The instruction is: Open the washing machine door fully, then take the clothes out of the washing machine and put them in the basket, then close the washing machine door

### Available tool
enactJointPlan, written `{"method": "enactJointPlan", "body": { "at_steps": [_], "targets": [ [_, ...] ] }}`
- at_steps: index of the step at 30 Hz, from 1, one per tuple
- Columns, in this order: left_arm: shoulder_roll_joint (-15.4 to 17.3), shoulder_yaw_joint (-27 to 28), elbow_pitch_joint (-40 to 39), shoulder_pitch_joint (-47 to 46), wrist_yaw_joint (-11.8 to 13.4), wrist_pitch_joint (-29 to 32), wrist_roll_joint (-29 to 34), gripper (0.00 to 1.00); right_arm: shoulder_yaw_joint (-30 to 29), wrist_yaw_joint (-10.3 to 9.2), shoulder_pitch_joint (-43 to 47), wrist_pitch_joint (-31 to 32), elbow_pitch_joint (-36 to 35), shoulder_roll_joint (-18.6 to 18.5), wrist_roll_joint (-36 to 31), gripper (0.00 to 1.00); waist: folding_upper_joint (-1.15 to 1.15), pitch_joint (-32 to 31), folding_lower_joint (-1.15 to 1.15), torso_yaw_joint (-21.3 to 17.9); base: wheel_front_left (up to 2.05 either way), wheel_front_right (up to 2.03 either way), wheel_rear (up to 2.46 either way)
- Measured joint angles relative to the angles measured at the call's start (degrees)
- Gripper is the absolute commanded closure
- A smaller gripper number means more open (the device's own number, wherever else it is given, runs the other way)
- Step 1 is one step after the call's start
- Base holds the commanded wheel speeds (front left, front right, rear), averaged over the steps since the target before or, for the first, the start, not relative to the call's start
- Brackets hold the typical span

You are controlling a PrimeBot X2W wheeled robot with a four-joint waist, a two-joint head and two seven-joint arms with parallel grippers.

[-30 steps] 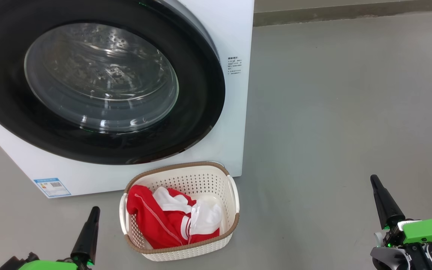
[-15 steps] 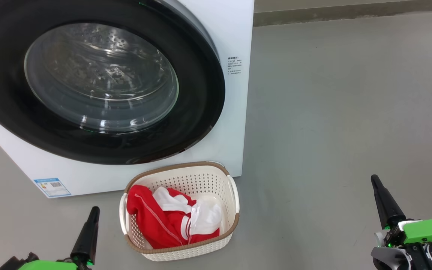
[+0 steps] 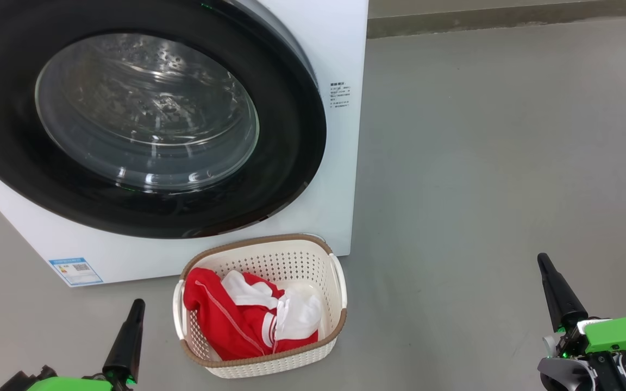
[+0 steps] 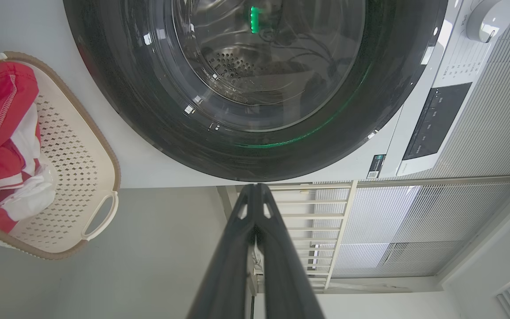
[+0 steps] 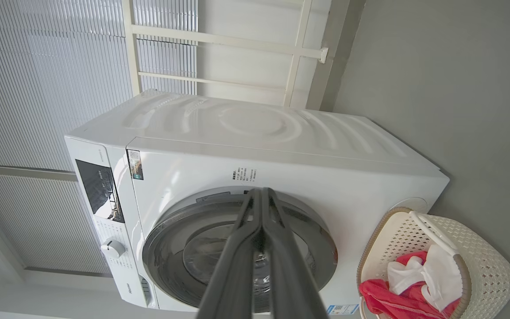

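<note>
The white washing machine [image 3: 340, 179] fills the upper left of the head view, and its black-rimmed glass door [image 3: 144, 111] lies closed against the front. Through the glass the steel drum [image 4: 233, 66] looks bare. The red and white clothes [image 3: 248, 317] lie in the cream basket [image 3: 269, 247] on the floor just below the door. My left gripper [image 3: 138, 304] is shut and holds nothing, low at the basket's left. Far out at the lower right, my right gripper [image 3: 542, 259] is shut too, with nothing in it. The door [image 5: 184, 230] and basket [image 5: 489, 261] also appear in the right wrist view.
Grey floor [image 3: 498, 163] spreads wide to the right of the machine. A wall base [image 3: 508, 19] runs along the back. Behind the machine stand ribbed white panels [image 5: 38, 88] and a white rail frame [image 4: 317, 221]. The control panel and knob [image 4: 487, 17] sit above the door.
</note>
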Motion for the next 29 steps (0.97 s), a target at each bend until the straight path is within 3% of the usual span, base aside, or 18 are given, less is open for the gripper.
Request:
{"method": "enactJointPlan", "body": {
  "at_steps": [29],
  "targets": [
    [-0.07, 0.08, 0.00, 0.00, 0.00, 0.00, 0.00, 1.00, -0.31, 0.01, -0.01, 0.21, 0.02, 0.24, -0.08, 1.00, 0.00, 0.00, 0.00, 0.00, 0.00, 0.00, 0.00]
  ]
}}
